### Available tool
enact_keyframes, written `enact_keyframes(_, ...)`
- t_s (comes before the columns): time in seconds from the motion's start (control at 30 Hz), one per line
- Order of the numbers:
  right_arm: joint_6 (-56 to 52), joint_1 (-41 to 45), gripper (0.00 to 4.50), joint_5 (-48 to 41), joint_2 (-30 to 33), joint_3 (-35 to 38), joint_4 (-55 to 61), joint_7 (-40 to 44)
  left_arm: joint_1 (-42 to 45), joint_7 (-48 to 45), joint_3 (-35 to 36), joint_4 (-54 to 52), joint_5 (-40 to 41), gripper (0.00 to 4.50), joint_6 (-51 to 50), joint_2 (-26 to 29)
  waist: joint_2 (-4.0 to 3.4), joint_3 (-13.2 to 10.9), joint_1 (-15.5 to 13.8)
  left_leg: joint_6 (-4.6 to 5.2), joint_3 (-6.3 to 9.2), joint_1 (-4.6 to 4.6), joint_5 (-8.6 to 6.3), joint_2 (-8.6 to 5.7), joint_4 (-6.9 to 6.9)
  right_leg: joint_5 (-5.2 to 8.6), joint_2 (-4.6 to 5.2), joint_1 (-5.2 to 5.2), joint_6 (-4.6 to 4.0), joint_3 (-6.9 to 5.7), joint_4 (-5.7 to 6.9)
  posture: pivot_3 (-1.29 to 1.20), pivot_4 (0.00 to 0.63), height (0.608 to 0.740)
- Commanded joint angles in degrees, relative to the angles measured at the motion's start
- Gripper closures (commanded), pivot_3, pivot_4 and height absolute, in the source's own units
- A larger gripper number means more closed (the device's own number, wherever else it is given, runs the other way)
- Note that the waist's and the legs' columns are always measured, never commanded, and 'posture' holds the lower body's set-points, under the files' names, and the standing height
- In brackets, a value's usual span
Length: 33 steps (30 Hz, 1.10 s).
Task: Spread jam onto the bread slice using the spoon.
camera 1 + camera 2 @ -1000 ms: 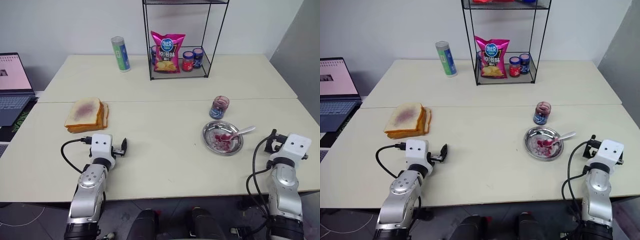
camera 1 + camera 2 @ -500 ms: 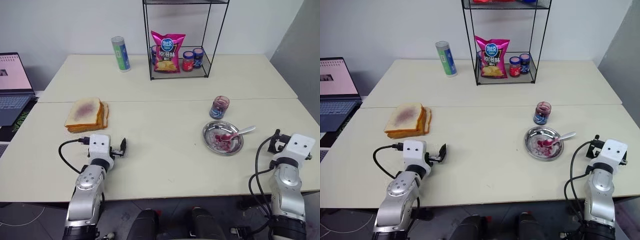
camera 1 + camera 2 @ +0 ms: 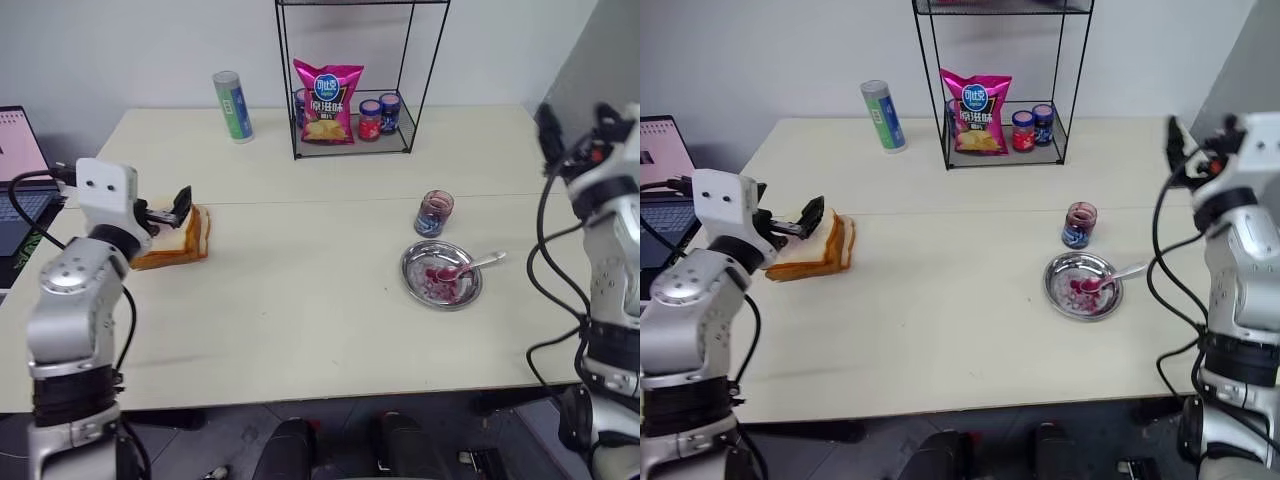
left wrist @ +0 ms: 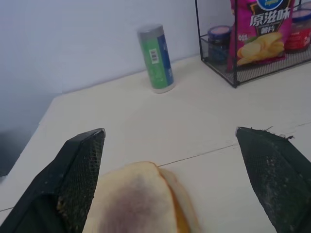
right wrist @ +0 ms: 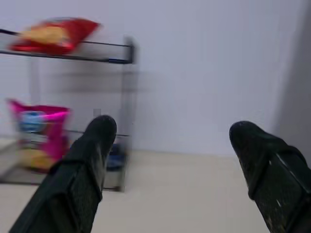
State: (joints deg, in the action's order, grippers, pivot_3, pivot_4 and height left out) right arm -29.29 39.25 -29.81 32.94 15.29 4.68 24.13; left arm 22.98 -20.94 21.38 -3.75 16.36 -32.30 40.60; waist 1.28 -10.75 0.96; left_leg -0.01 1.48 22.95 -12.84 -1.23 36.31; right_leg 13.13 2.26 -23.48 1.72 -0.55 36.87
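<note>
I see even, soft light over the pale desk (image 3: 320,300), bright without hard glare; shadows under things are faint. The steel dish (image 3: 441,275) gives a small sheen. Both eye views are sharp in the middle, though the right gripper (image 3: 575,125) near the edge looks smeared. In the right wrist view the background is blurred, the wire shelf (image 5: 73,48) streaked. My left wrist view is clear on the bread slice (image 4: 133,204), its near fingers (image 4: 80,170) slightly soft.

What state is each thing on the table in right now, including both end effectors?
left end effector: open, empty, raised by the bread slice.
right end effector: open, empty, raised.
bread slice: jam-stained, atop toasted slices.
spoon: lying in steel dish, bowl stained.
jam jar: uncapped, upright.
chip bag: upright in rack.
</note>
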Motion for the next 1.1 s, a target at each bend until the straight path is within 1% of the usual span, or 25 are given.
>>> enact_keyframes(0.03, -12.5, 4.5, 0.38, -13.5, -0.8, -11.5, 8.5, 17.5, 2.7, 3.0, 7.5, 9.8, 0.1, 0.0, -1.8, 3.3, 0.02, 0.0, 0.5, 0.0, 0.01, 0.0, 0.0, 0.03, -0.08, -0.02, 0.04, -0.06, -0.03, 0.0, 0.0, 0.0, 0.15, 0.74)
enact_keyframes(0.17, -14.0, 4.3, 0.38, -15.1, -6.7, -18.2, 10.5, 20.0, 6.2, 5.9, 8.9, 18.0, 0.4, 0.0, -0.2, 2.2, 0.05, 0.0, 0.3, 0.01, 0.32, -0.01, -0.01, 0.18, -0.21, 0.05, 0.13, -0.07, -0.12, -0.1, 0.04, 0.0, 0.15, 0.74)
enact_keyframes(0.23, -14.6, 3.7, 0.38, -15.3, -9.2, -21.8, 11.0, 22.0, 8.2, 7.2, 10.4, 21.6, 2.5, 0.0, -0.1, -0.2, 0.08, 0.0, -0.4, -0.02, 0.47, 0.08, 0.01, 0.15, -0.2, 0.02, 0.15, -0.11, -0.18, -0.2, 0.06, 0.0, 0.15, 0.74)
enact_keyframes(0.33, -11.9, 3.8, 0.38, -10.8, -12.6, -26.7, 7.3, 23.2, 8.1, 5.6, 10.1, 24.8, 3.9, 0.0, -0.7, -2.3, 0.14, 0.0, -0.9, -0.07, 0.49, 0.09, 0.03, -0.04, -0.16, -0.04, 0.39, -0.11, -0.25, -0.22, 0.07, 0.0, 0.15, 0.74)
enact_keyframes(0.5, -9.8, 4.2, 0.38, -7.9, -17.2, -27.4, 4.8, 21.3, 7.7, 0.8, 9.9, 27.1, 7.6, 0.0, -4.8, -2.6, 0.51, 0.0, -0.9, -0.13, 0.26, 0.09, 0.07, -0.18, -0.09, -0.1, 0.63, -0.15, -0.22, -0.15, 0.05, 0.0, 0.15, 0.74)
enact_keyframes(0.57, -9.5, 3.8, 0.38, -7.3, -18.2, -27.2, 4.9, 20.8, 7.2, 0.0, 8.9, 28.6, 7.3, 0.0, -4.8, -2.6, 0.53, 0.0, -0.9, -0.14, 0.26, 0.08, 0.07, -0.21, -0.09, -0.11, 0.68, -0.16, -0.22, -0.15, 0.06, 0.0, 0.15, 0.74)
enact_keyframes(0.67, -9.4, 3.6, 0.38, -6.4, -19.6, -26.9, 4.8, 19.5, 8.5, 1.6, 8.0, 33.0, 5.3, 0.0, -2.4, -2.5, 0.53, 0.0, -0.8, -0.16, 0.25, 0.08, 0.06, -0.21, -0.14, -0.11, 0.68, -0.24, -0.23, -0.15, 0.12, 0.0, 0.15, 0.74)
enact_keyframes(0.77, -10.1, 4.0, 0.38, -6.9, -21.2, -26.4, 5.1, 18.2, 9.8, 0.6, 7.1, 33.3, 5.9, 0.0, -2.2, -2.8, 0.54, 0.0, -0.8, -0.17, 0.27, 0.1, 0.07, -0.19, -0.16, -0.12, 0.68, -0.3, -0.23, -0.16, 0.18, 0.0, 0.15, 0.74)
enact_keyframes(0.87, -10.3, 4.1, 0.37, -6.9, -21.6, -25.7, 5.5, 17.4, 10.8, 1.8, 7.0, 33.1, 5.8, 0.52, -1.6, -3.3, 0.55, 0.0, -0.9, -0.19, 0.26, 0.1, 0.08, -0.2, -0.16, -0.12, 0.69, -0.3, -0.24, -0.15, 0.19, 0.0, 0.15, 0.74)
enact_keyframes(0.9, -10.1, 4.1, 0.37, -6.7, -21.6, -25.5, 5.4, 17.1, 11.1, 2.3, 7.0, 33.4, 5.6, 0.59, -1.1, -3.4, 0.56, 0.0, -0.9, -0.19, 0.25, 0.1, 0.08, -0.2, -0.16, -0.13, 0.71, -0.3, -0.24, -0.14, 0.18, 0.0, 0.15, 0.74)
enact_keyframes(0.93, -10.2, 4.0, 0.37, -6.6, -21.9, -25.3, 5.4, 16.6, 11.2, 2.4, 6.4, 33.4, 5.2, 0.86, -1.0, -3.3, 0.56, 0.0, -0.9, -0.19, 0.22, 0.1, 0.08, -0.21, -0.15, -0.13, 0.72, -0.3, -0.24, -0.12, 0.17, 0.0, 0.15, 0.74)
enact_keyframes(1.07, -10.6, 3.9, 0.37, -7.1, -22.5, -24.9, 6.2, 15.6, 11.2, 2.6, 6.0, 32.7, 5.4, 1.71, -1.7, -3.4, 0.56, 0.0, -0.9, -0.19, 0.22, 0.1, 0.08, -0.21, -0.17, -0.13, 0.73, -0.31, -0.24, -0.13, 0.16, 0.0, 0.15, 0.74)
enact_keyframes(1.1, -10.2, 3.8, 0.37, -6.7, -22.2, -25.0, 6.1, 15.8, 11.1, 3.1, 6.2, 32.6, 5.3, 1.85, -1.4, -3.4, 0.56, 0.0, -0.9, -0.19, 0.23, 0.1, 0.08, -0.21, -0.18, -0.13, 0.73, -0.31, -0.24, -0.13, 0.17, 0.0, 0.15, 0.74)
